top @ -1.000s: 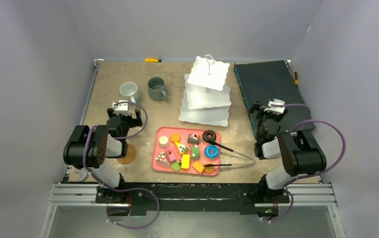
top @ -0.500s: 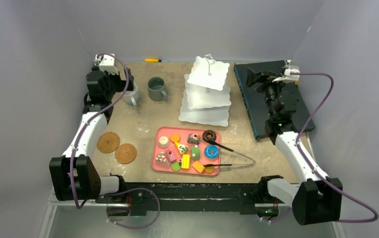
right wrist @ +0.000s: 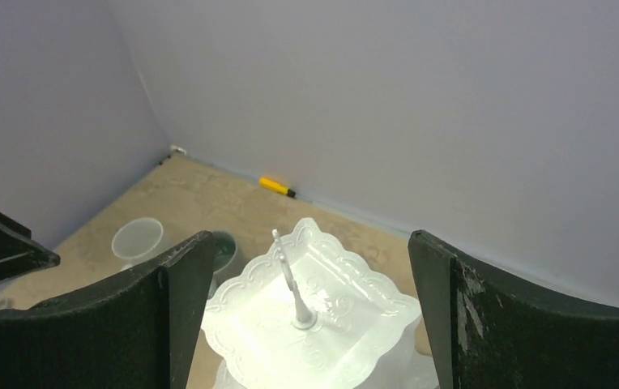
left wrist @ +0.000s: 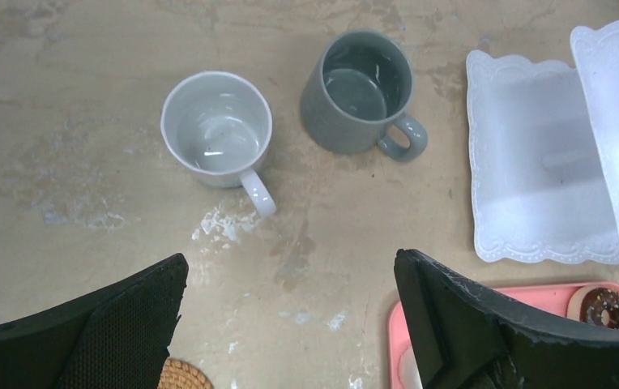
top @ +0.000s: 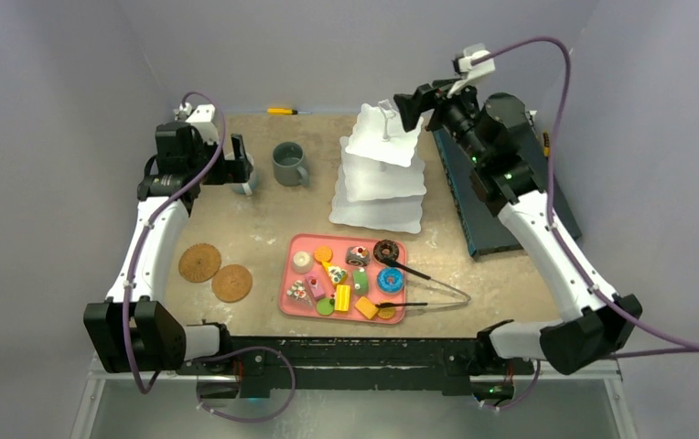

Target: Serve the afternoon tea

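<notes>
The white three-tier stand (top: 382, 169) stands at the back middle. The white mug (left wrist: 217, 130) and grey mug (left wrist: 359, 93) stand upright and empty at the back left. My left gripper (top: 239, 169) hangs open and empty above the white mug; in the left wrist view (left wrist: 290, 259) its jaws are wide apart over bare table. My right gripper (top: 410, 105) is open and empty, above the stand's top tier (right wrist: 314, 324). Toy pastries and donuts (top: 346, 274) lie on the pink tray (top: 287, 283). Two cork coasters (top: 199, 262) (top: 232, 283) lie front left.
Black tongs (top: 419, 283) rest across the tray's right edge. A dark blue box (top: 501, 174) lies at the right. A small yellow tool (top: 282, 111) lies by the back wall. Walls close in on the left, back and right.
Both arms unfolded and reached toward the back. The left gripper settled over the white mug. The right gripper rose from over the blue box and swung left above the stand's top.
</notes>
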Robot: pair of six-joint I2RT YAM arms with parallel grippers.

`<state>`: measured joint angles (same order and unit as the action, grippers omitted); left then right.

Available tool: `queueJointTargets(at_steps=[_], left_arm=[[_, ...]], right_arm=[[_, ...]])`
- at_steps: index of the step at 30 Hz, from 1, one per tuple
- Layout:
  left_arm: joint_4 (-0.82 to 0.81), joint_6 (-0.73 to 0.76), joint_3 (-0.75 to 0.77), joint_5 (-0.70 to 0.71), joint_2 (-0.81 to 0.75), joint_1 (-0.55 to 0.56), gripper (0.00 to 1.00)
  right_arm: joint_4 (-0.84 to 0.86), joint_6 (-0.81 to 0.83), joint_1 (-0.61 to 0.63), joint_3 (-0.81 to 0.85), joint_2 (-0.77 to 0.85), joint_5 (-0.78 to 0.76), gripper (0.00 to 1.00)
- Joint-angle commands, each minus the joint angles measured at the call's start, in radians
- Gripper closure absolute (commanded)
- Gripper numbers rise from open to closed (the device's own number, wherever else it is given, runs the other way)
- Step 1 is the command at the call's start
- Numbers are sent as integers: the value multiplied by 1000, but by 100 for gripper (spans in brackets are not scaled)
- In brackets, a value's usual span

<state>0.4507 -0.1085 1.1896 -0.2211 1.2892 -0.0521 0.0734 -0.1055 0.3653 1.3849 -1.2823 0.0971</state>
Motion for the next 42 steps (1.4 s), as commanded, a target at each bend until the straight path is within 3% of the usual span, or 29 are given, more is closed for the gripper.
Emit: queueJointTargets(at_steps=[1, 4, 9, 14, 24, 31, 42], left_arm=[[82, 25, 41, -3, -33, -4, 1], [96, 31, 48, -14, -25, -5, 1], [102, 30, 59, -52, -8, -5, 3], [105, 30, 70, -73, 2, -5, 4], [115, 55, 77, -103, 16, -5, 11], [133, 75, 106, -97, 16, -4, 13], [139, 100, 95, -75, 13, -5, 16]], right_arm=[[-129, 93, 33, 80, -73, -20, 11], [-136, 102, 40, 109, -107, -14, 22], [-156, 155, 41, 162, -155, 33, 24], [-173, 161, 48, 188, -205, 72, 33], [-148, 167, 69, 234, -274, 81, 66], [-125, 184, 84, 266, -303, 53, 100], [18, 203, 86, 340, -358, 47, 100]])
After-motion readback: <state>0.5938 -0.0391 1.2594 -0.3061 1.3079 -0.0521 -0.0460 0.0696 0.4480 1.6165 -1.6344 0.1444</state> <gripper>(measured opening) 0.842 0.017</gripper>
